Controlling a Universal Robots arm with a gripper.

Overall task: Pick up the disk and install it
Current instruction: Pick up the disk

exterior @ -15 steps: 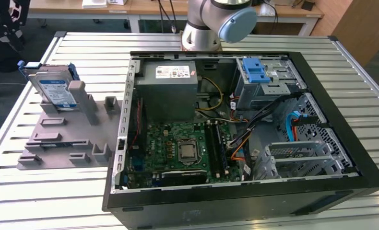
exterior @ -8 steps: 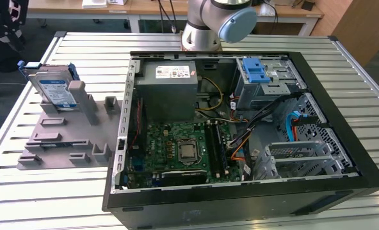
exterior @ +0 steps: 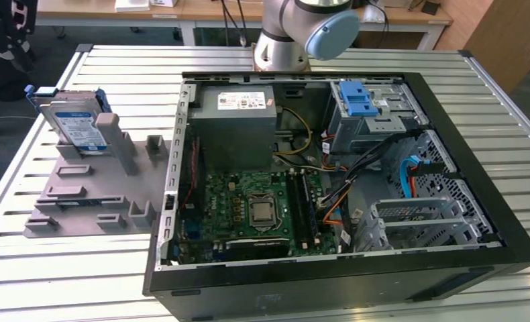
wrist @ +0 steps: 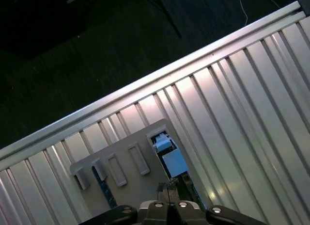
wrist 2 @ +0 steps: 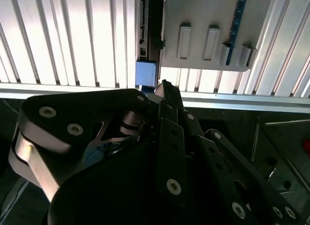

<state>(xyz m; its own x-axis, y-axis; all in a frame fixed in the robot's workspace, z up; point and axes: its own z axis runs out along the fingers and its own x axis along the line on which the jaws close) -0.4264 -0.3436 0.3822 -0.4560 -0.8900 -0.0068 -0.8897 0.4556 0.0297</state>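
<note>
At the exterior view's left the disk (exterior: 75,126) is standing on edge in a grey holder (exterior: 77,201), beside the open computer case (exterior: 337,282). In the first wrist view the tool (wrist: 167,185) — jaws together, empty — is hanging right over its narrow upper edge.

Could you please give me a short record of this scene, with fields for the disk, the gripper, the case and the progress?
disk: standing in the grey holder, at the exterior view's left of the case
gripper: shut, empty, close to the holder's disk end in the first wrist view
computer case: open, motherboard exposed
progress: disk not yet picked up
</note>
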